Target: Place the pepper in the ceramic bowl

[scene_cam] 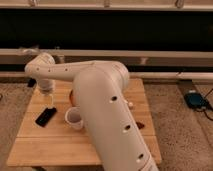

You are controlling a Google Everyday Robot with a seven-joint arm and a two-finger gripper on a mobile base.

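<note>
Nearest to you, the thick white arm [107,117] is rising from the lower right and crossing over the wooden table [35,150]; it is hiding much of the tabletop's middle, so you are working with only part of the scene. Just right of that link, the pepper [141,124] is lying flat on the wood near the table's right edge, well apart from the gripper and not yet picked up. To the left of the arm, the white cup [73,118] is standing upright and the black phone [45,116] is lying beside it. Further back, the ceramic bowl [72,96] is showing only as an orange sliver at the arm's edge, just behind the cup; its inside is hidden. Beyond the phone, the gripper [48,99] is hanging downward over the left side of the table; you cannot tell whether it is open or closed. Judging from this, the grasp is not yet begun, since the gripper is sitting on the opposite side from the pepper; you are probably needing to swing across first, and the cup is crowding the bowl.
</note>
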